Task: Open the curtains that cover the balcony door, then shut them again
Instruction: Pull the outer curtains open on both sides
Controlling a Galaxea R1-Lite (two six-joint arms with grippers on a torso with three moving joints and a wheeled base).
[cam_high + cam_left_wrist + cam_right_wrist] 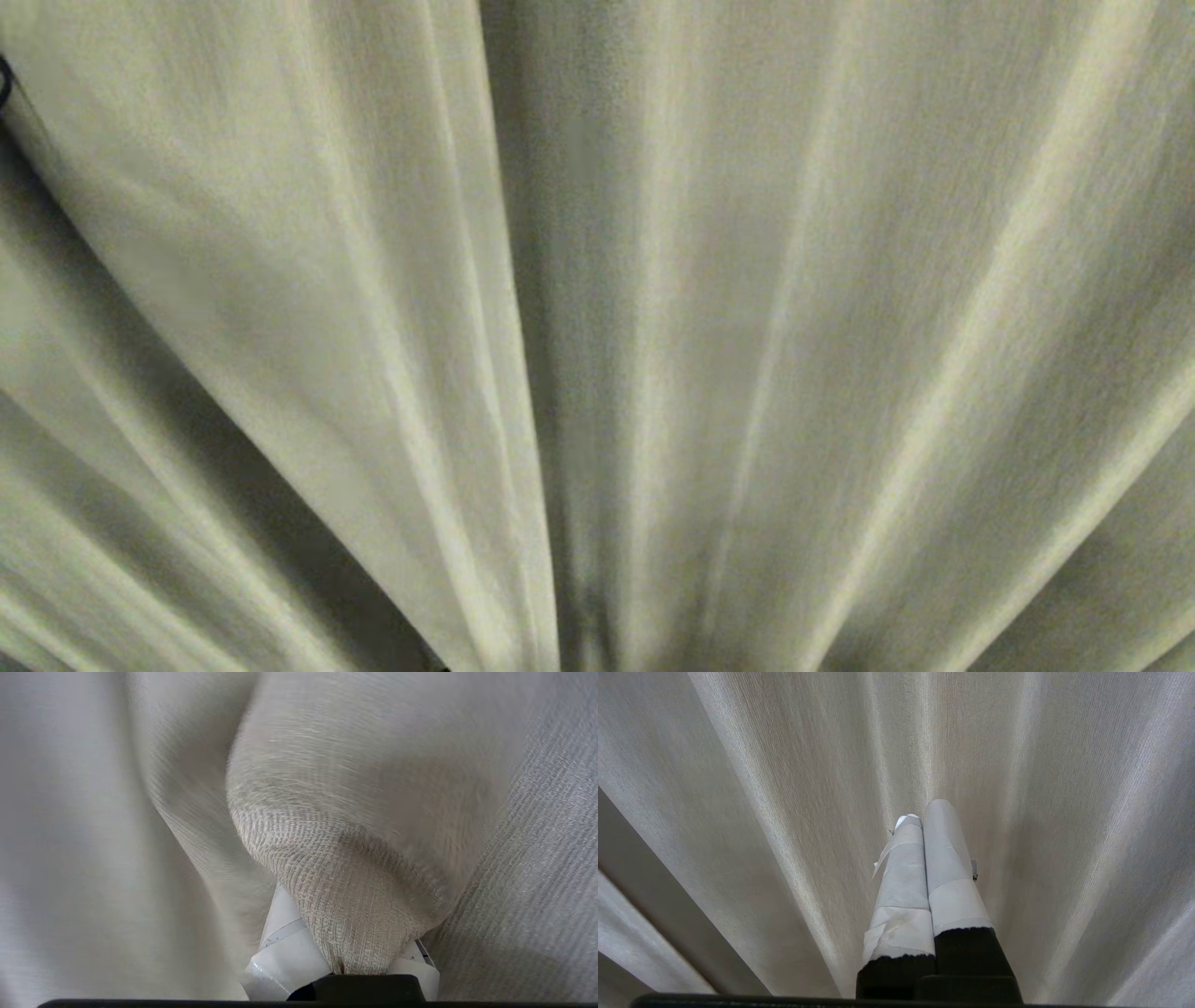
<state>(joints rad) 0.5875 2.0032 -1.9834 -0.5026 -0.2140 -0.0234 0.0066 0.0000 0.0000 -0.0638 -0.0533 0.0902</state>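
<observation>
Head view: curtains (pixel 597 336) hanging upright, pleats vertical, fanning upward.

We see the curtains (pixel 653 327) in dim, greenish, grainy light in the head view, the pleats fanning out from six o'clock — pale ridges, with deep shadow in the folds toward eight o'clock. In the left wrist view the fabric is soft with blur toward nine and twelve o'clock; the weave bunched near six o'clock and that toward three o'clock is sharp. The right wrist view is brighter and even — light glows along the pleat crests, shade at seven o'clock.
</observation>
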